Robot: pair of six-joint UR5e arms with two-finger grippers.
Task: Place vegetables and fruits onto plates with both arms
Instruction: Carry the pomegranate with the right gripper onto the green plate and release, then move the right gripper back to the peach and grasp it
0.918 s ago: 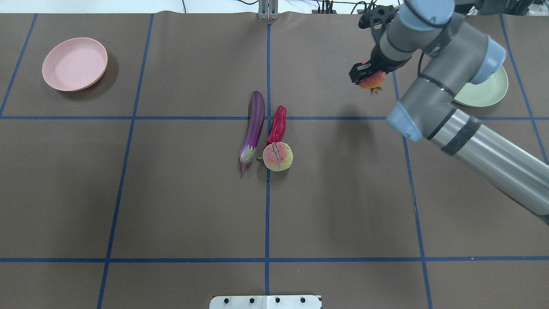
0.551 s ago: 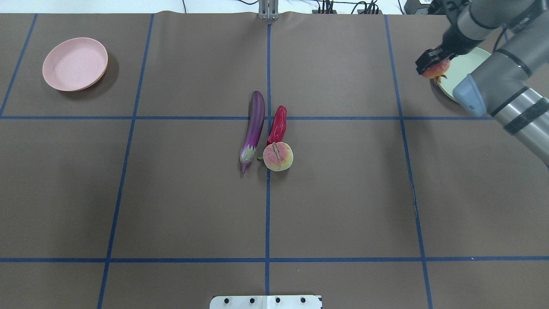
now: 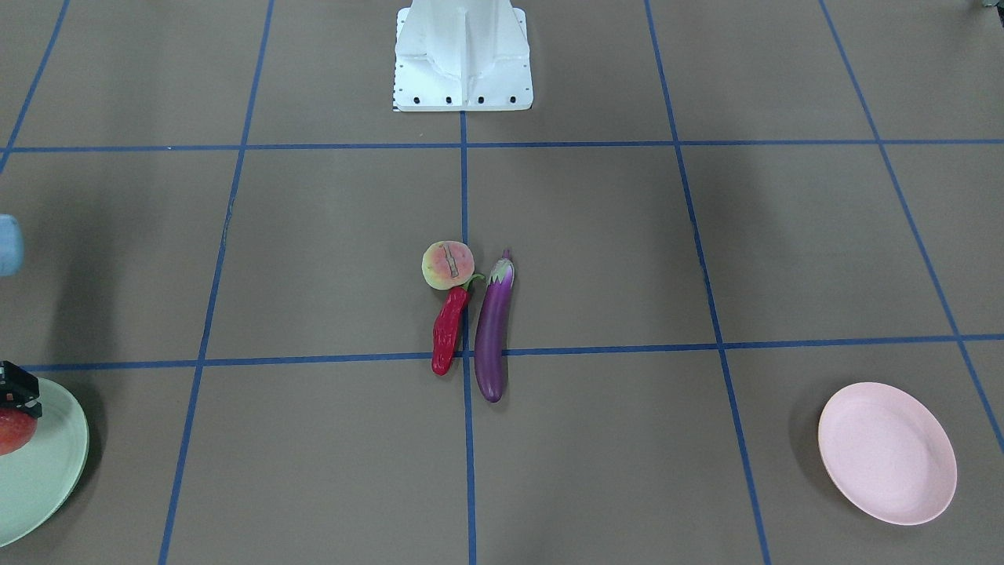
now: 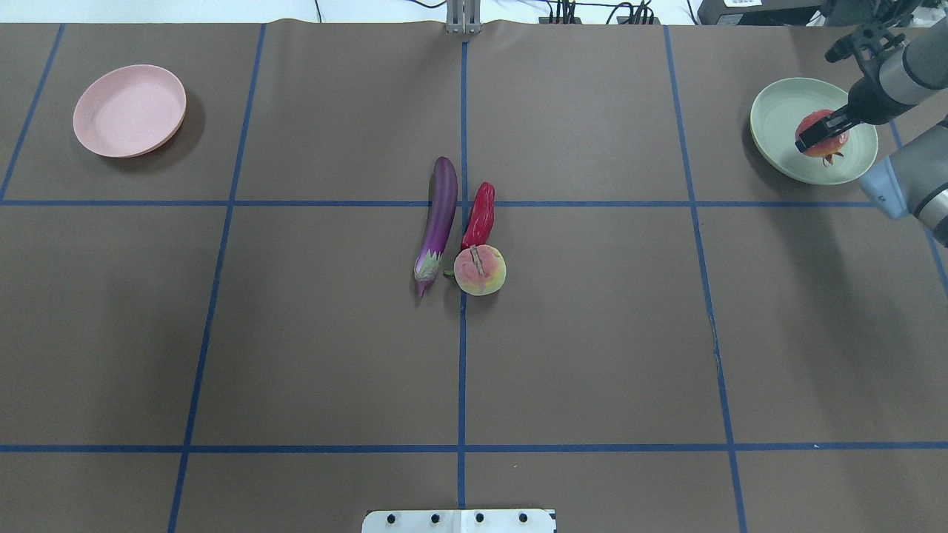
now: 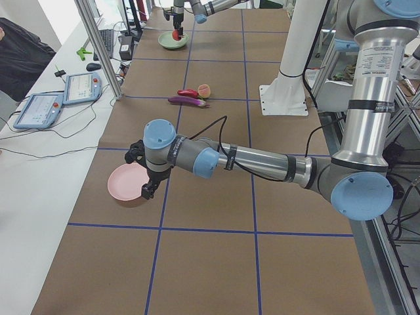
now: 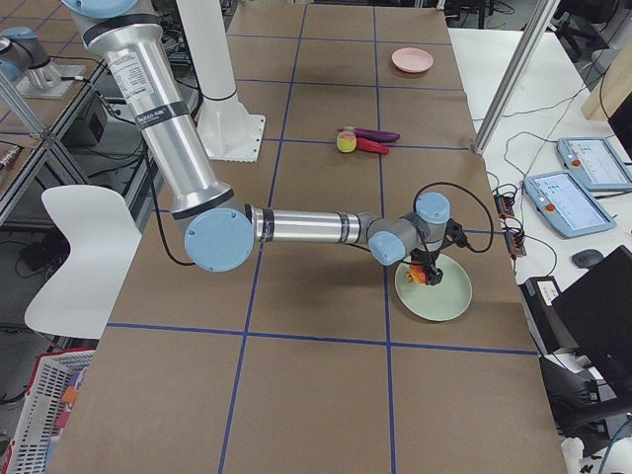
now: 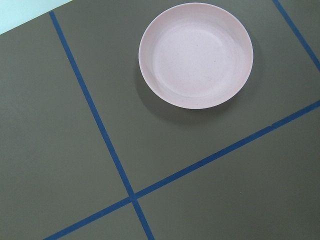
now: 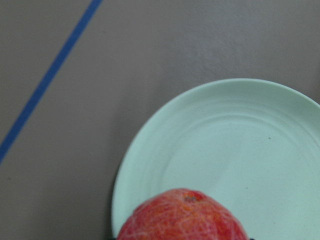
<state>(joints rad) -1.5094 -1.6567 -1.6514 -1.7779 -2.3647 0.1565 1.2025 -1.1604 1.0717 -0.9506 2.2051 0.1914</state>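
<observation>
My right gripper [image 4: 818, 138] is opening around the round red-orange ball [image 4: 825, 143] over the mint green plate [image 4: 778, 111] at the far right. The right wrist view shows the ball [image 8: 182, 217] just above the plate [image 8: 240, 150]. The purple eggplant [image 4: 438, 218], red chili [image 4: 479, 215] and peach [image 4: 480, 270] lie together at the table's middle. The pink plate [image 4: 129, 109] sits empty at the far left. My left gripper [image 5: 147, 190] shows only in the exterior left view, over the pink plate [image 5: 121, 184]; it is open.
The white pedestal base [image 3: 463, 55] stands at the robot's side of the table. Blue tape lines grid the brown table cover. Tablets [image 5: 39, 108] and cables lie on the bench past the far table edge.
My right arm has carried the red-orange ball to the right, from above bare table to over the mint green plate. The eggplant, chili and peach have not moved.
</observation>
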